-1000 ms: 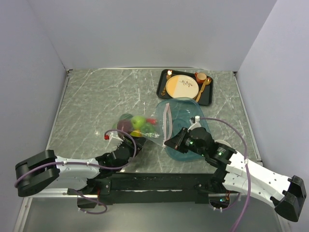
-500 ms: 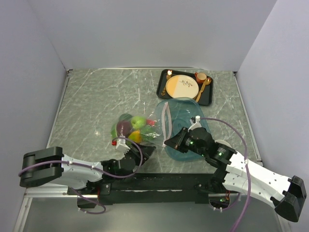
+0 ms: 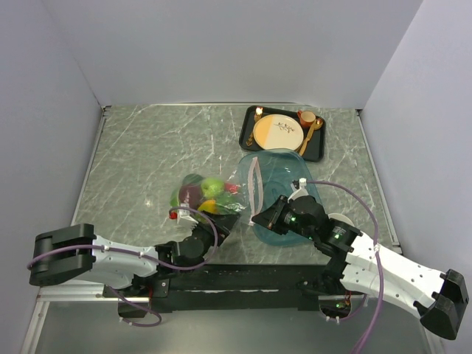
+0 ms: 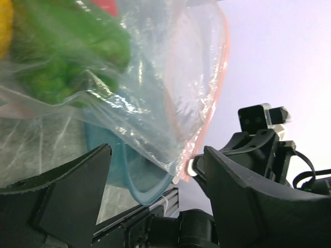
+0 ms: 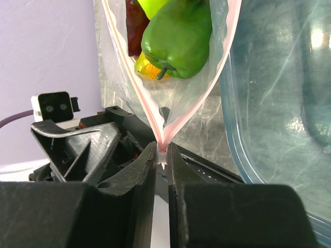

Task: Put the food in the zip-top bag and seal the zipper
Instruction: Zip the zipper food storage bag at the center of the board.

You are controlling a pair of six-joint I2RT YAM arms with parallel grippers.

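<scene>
Grey marble table (image 3: 147, 147), right claw (image 5: 162, 157) pinching the zipper (image 3: 257, 184), left claw (image 4: 155, 155) spread, shifted rightward around zip-top bag (image 4: 155, 77) corner

R hand (image 5: 162, 154) pinching zipper (image 5: 145, 103) end, green pepper (image 5: 178, 36) in bag (image 5: 194, 101)

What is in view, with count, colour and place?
table: one, grey marbled, under everything
zip-top bag: one, clear, table centre, mouth by the teal tray
zipper: one, pale pink, along the bag's mouth
food: several pieces, green, purple, yellow, red, inside the bag
teal tray: one, translucent, right of centre
black tray: one, far right
plate: one, tan, on the black tray
cup: one, orange, on the black tray
spoon: one, gold, beside the plate
left pincer: one, black, open, near the bag
right pincer: one, black, shut on the zipper's end
</scene>
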